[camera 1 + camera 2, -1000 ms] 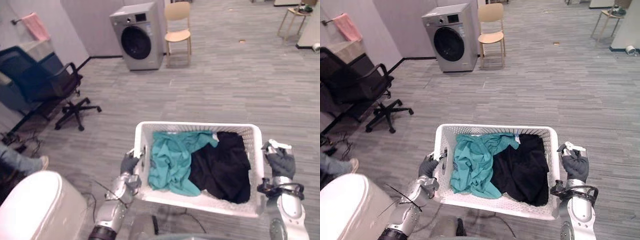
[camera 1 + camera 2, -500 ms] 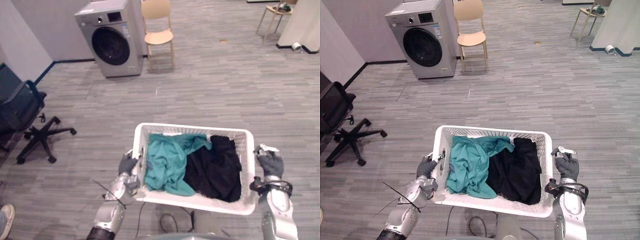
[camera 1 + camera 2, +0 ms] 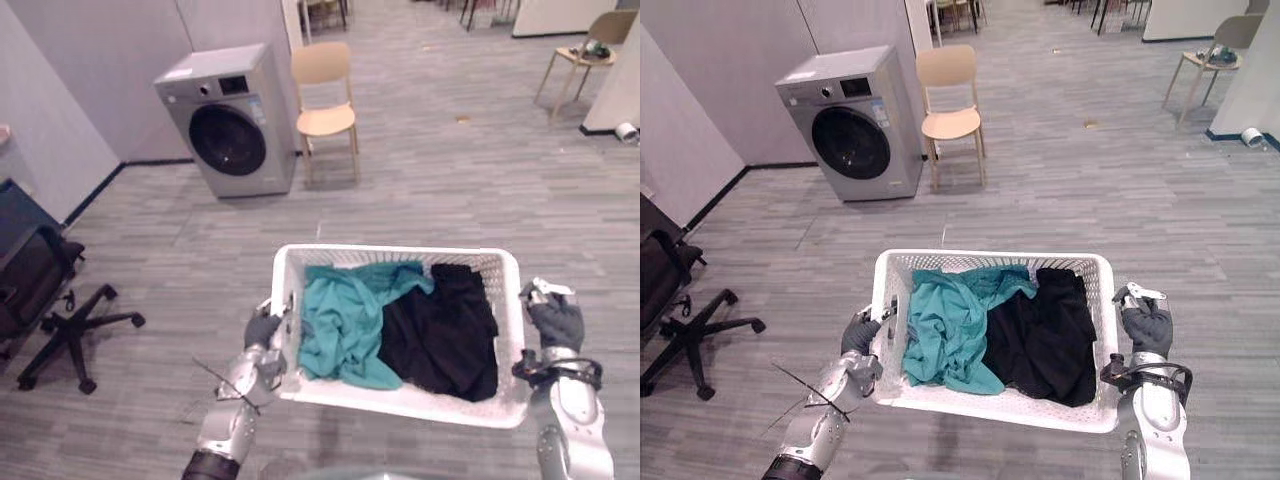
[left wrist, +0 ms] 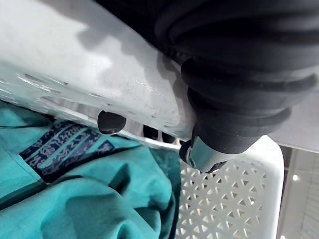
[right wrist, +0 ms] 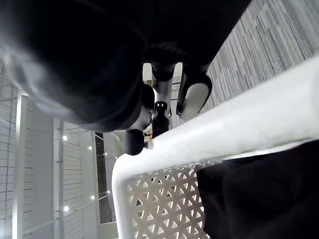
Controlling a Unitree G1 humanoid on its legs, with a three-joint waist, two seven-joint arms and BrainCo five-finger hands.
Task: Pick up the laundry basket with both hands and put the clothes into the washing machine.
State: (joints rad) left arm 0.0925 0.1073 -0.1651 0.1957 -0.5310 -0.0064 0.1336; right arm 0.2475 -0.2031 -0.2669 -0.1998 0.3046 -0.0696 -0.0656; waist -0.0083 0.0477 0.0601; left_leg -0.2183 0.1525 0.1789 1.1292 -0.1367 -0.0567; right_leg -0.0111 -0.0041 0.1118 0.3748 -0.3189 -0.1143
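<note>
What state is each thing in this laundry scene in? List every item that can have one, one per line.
laundry basket: held off the floor at both ends, loaded.
teal garment: crumpled in the basket's left half.
black garment: crumpled in the right half.
washing machine: door shut.
wooden chair: upright, empty.
office chair: upright on its wheels.
left hand: curled into the basket's handle.
right hand: curled over the basket's rim.

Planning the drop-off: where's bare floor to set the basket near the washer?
Bare floor lies between the laundry basket and the washing machine, and to the right of the wooden chair. Crowded: that chair stands close beside the machine; the office chair sits left.
</note>
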